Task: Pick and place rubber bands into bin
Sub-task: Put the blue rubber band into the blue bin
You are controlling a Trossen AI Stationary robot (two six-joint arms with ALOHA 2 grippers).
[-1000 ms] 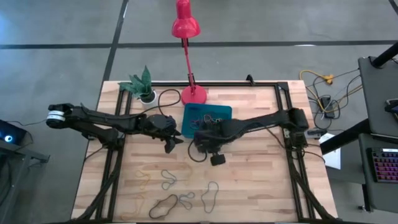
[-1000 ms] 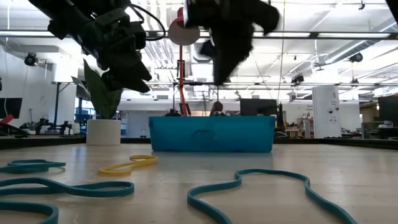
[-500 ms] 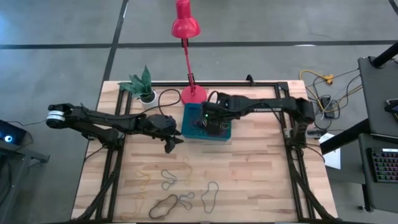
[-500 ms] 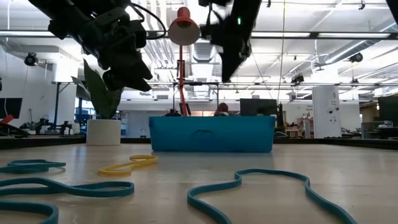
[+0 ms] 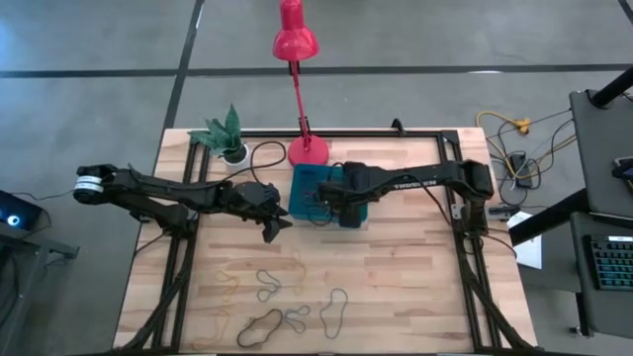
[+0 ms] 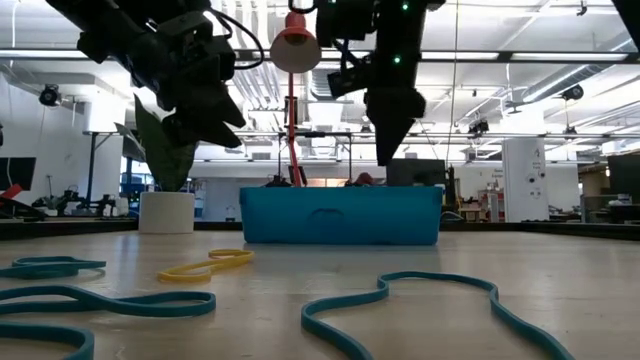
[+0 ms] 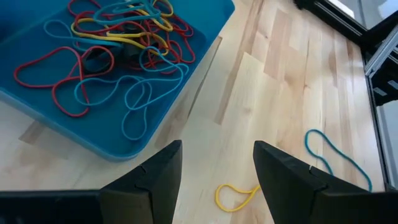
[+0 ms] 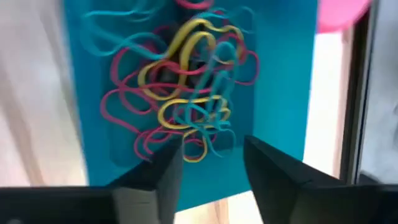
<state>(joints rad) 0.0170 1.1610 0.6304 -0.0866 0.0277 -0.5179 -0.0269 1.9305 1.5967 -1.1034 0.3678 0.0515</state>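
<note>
Rubber bands (image 7: 118, 56) — red, yellow, blue tangle — in bin (image 5: 305, 180), centre-top of high view. Right gripper (image 5: 334, 206), over table at frame centre a sec ago, now above bin; fingers parted, nothing between them — load likely just released. Left gripper (image 5: 273, 225) hovering left of bin, open, empty. Loose bands (image 5: 267, 287) remaining lower-centre on table (image 5: 415, 287). Further picks req'd.

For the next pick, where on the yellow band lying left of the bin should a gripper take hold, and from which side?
The yellow rubber band lies flat on the table as a pinched figure-eight, clear of its neighbours. Probably best to come straight down and close across the narrow waist, where both strands run together. The left gripper, jaws open, hovers nearest.
</note>
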